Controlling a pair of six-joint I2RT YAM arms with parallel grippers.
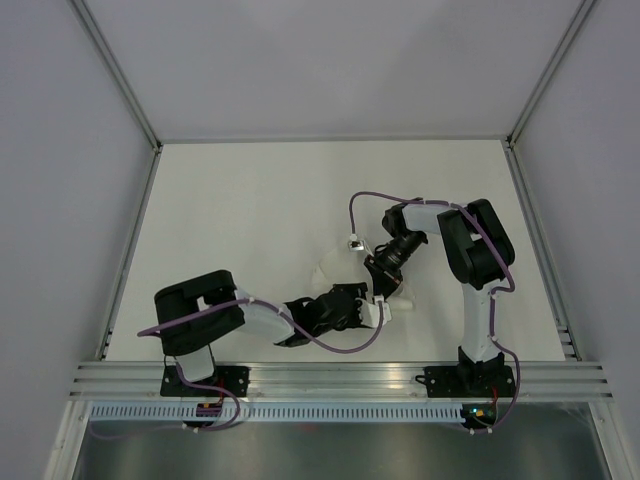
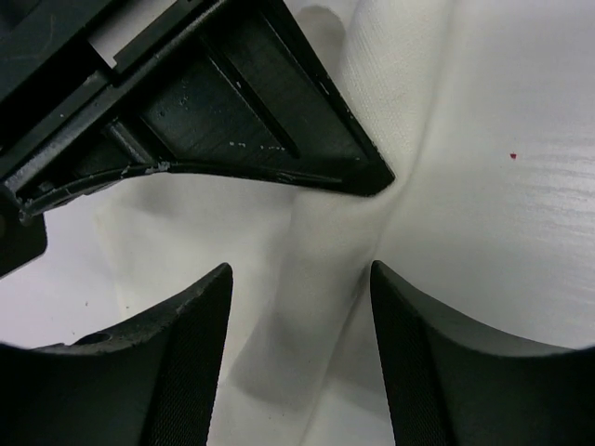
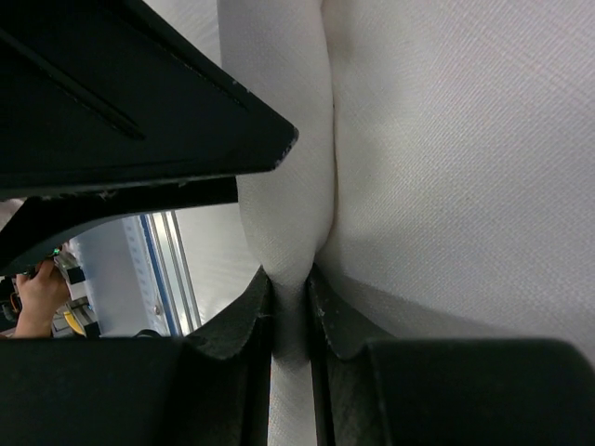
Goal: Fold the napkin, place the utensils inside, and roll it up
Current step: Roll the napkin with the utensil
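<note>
The two arms meet near the middle of the white desk [image 1: 250,220]. The napkin [image 2: 502,232] lies there under both of them, partly bunched up and partly flat. The right claw [image 3: 290,288] is squeezed tight on a fold of the napkin, and the cloth puffs up in a soft ridge just past its tips. The left claw [image 2: 302,279] is wide open. A wrinkle of the napkin runs between its two fingers [image 2: 186,353], but they do not pinch it. The two claws are very close, almost tip to tip. I cannot see any forks or spoons from here.
</note>
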